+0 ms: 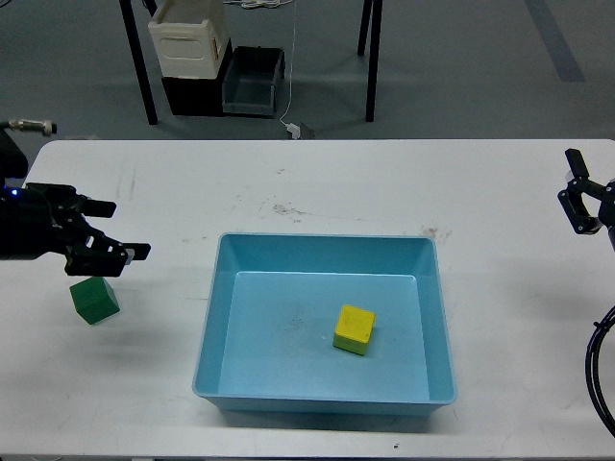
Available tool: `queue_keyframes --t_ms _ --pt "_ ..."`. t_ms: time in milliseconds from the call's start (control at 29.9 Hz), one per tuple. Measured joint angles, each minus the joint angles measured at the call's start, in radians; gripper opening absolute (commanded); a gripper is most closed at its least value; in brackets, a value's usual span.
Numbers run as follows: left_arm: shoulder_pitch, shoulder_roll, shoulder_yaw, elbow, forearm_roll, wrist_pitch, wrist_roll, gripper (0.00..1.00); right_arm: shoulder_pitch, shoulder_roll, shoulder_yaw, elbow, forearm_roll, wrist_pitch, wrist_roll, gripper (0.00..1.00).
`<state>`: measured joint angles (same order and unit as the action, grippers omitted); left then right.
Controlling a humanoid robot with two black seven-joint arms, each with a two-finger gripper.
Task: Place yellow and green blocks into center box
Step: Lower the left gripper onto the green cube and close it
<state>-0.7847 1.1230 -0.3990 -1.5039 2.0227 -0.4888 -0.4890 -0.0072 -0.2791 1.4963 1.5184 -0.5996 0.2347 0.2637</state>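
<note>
A yellow block point(355, 328) lies inside the light blue box point(219, 288) at the table's centre. A green block point(94, 299) sits on the white table to the left of the box. My left gripper point(123, 230) is open, its two fingers pointing right, just above and slightly right of the green block, not touching it. My right gripper point(574, 190) is at the right edge of the table, open and empty, far from both blocks.
The white table point(317, 182) has faint scuff marks behind the box. Beyond its far edge stand black table legs, a cream crate point(189, 38) and a grey bin point(254, 81) on the floor.
</note>
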Motion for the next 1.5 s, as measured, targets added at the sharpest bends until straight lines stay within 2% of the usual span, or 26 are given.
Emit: queue_keyframes --t_ms 267,468,768,1336,1503 --pt "-0.028 -0.076 0.107 0.137 0.055 0.000 0.000 1.00 -0.058 0.000 0.025 0.003 0.000 0.000 0.002 1.00" --pt "-0.029 -0.095 0.192 0.169 0.058 0.000 0.000 1.00 -0.075 0.000 0.035 0.003 0.000 0.000 0.003 1.00" --pt "-0.029 -0.146 0.241 0.294 0.060 0.001 0.001 1.00 -0.089 0.000 0.038 0.003 0.000 0.000 0.006 1.00" --pt "-0.016 -0.176 0.258 0.352 0.056 0.000 0.000 0.99 -0.096 0.000 0.041 0.001 0.000 0.000 0.017 1.00" --pt "-0.016 -0.176 0.298 0.356 0.054 0.000 0.000 0.94 -0.096 0.000 0.041 0.000 0.000 0.000 0.017 1.00"
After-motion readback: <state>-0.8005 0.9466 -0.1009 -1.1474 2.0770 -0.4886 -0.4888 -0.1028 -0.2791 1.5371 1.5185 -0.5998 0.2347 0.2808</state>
